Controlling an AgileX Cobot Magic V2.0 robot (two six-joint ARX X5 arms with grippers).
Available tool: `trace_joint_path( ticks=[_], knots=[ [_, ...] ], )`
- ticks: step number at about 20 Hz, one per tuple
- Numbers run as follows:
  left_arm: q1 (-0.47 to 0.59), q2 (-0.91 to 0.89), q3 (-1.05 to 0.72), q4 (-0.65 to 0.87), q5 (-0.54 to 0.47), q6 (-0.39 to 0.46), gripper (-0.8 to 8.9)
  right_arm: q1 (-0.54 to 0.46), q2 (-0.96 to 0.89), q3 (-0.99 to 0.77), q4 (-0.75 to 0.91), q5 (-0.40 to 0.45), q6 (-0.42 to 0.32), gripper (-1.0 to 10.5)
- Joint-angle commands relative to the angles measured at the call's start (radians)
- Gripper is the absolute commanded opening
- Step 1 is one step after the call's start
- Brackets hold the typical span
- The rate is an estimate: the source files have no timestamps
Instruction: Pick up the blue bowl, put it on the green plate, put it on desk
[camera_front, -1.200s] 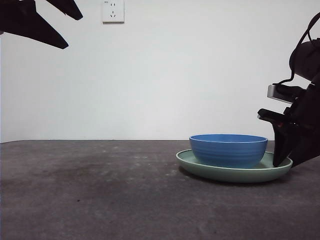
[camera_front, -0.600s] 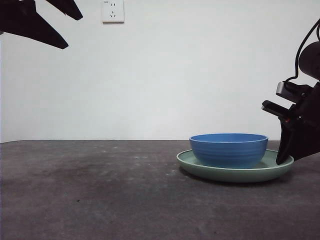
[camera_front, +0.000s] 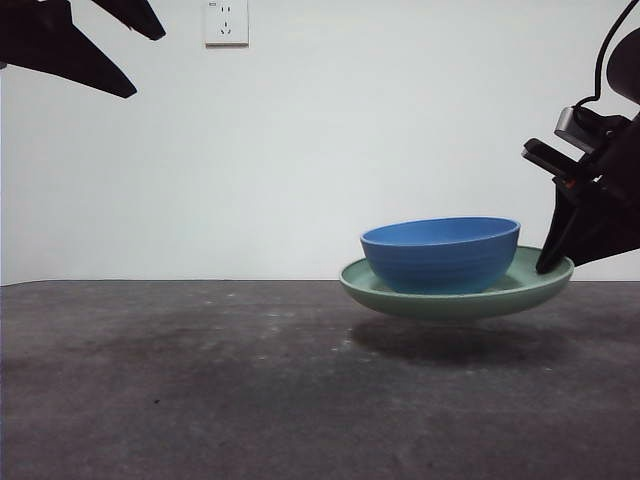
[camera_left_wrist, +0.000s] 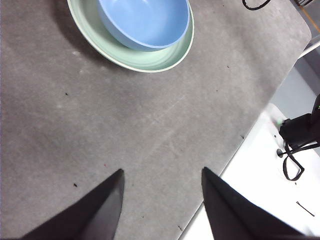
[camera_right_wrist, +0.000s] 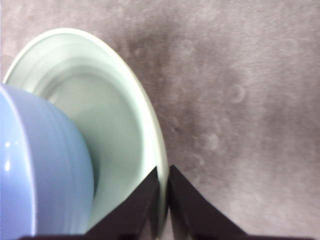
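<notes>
The blue bowl (camera_front: 441, 255) sits inside the green plate (camera_front: 372, 290). My right gripper (camera_front: 553, 262) is shut on the plate's right rim and holds plate and bowl above the desk (camera_front: 200, 380), tilted a little. In the right wrist view the jaws (camera_right_wrist: 164, 192) pinch the plate's rim (camera_right_wrist: 150, 125), with the bowl (camera_right_wrist: 40, 170) beside them. My left gripper (camera_left_wrist: 161, 185) is open and empty, high above the desk (camera_left_wrist: 100, 125); it shows as black tips at the front view's top left (camera_front: 105, 45). The left wrist view shows bowl (camera_left_wrist: 145, 22) and plate (camera_left_wrist: 150, 57) from afar.
A white wall with a socket (camera_front: 226, 22) stands behind the desk. The plate casts a shadow (camera_front: 450, 340) on the desk under it. In the left wrist view the desk's edge (camera_left_wrist: 250, 130) runs beside a white floor with cables (camera_left_wrist: 295, 145).
My right gripper has risen with the plate's rim in it. Plate and bowl have left the desk, shifted slightly left, and now hang tilted above their shadow. The left arm has not moved.
</notes>
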Motion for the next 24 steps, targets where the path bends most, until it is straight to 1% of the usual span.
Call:
trace_joint_path(
  ticks=[1, 7, 9, 12, 14, 20, 24],
  knots=[
    [-0.005, 0.005, 0.009, 0.010, 0.011, 0.008, 2.49, 0.026, 0.001, 0.010, 0.032, -0.020, 0.049, 0.1],
    [-0.005, 0.005, 0.009, 0.010, 0.011, 0.009, 2.49, 0.131, 0.001, 0.010, 0.083, -0.011, 0.105, 0.1],
    [-0.005, 0.005, 0.009, 0.011, 0.011, 0.009, 2.49, 0.171, 0.002, 0.010, 0.108, 0.002, 0.126, 0.1],
    [-0.005, 0.005, 0.009, 0.011, 0.011, 0.008, 2.49, 0.230, 0.003, 0.010, 0.151, 0.048, 0.158, 0.1],
    [-0.005, 0.005, 0.009, 0.010, 0.011, 0.009, 2.49, 0.263, 0.014, 0.010, 0.187, 0.053, 0.184, 0.1],
    [-0.005, 0.005, 0.009, 0.010, 0.011, 0.008, 2.49, 0.315, 0.132, 0.011, 0.288, 0.071, 0.241, 0.1],
    [-0.005, 0.005, 0.009, 0.009, 0.011, 0.008, 2.49, 0.322, 0.216, 0.011, 0.351, 0.071, 0.280, 0.1]
  ],
)
